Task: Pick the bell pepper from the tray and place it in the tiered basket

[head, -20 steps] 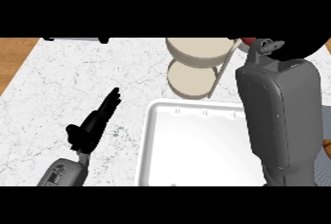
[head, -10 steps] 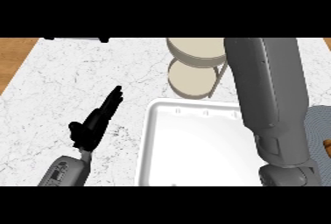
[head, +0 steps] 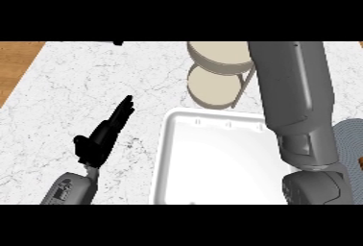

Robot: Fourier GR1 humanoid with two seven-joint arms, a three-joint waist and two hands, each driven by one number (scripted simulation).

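1. No bell pepper shows anywhere now: the tray [head: 177,158] lies bare where it can be seen, and no red shape sits on either tier of the tiered basket [head: 216,72]. A second ago a red patch showed beside the right hand near the view's top; it has gone out of sight since, so I cannot tell where the pepper is. My guess is that it rides with the right hand.
2. One change stands out: the right forearm [head: 291,96] has swung up and inward, so that it crosses the basket's right side and runs off the view's top. Half a second ago it had already begun this sweep.
3. Right hand: not visible at all, so I cannot tell whether it is grasping anything or has let go.
4. Judging by this, the pepper looks lifted off the tray and the carry toward the basket seems under way, but the placing is unconfirmed.
5. Left hand [head: 102,137] rests on the marbled surface [head: 71,86] left of the tray, fingers straight and holding nothing, as it was a second ago.
6. At the right edge a grey round thing [head: 349,137] peeks from behind the forearm.
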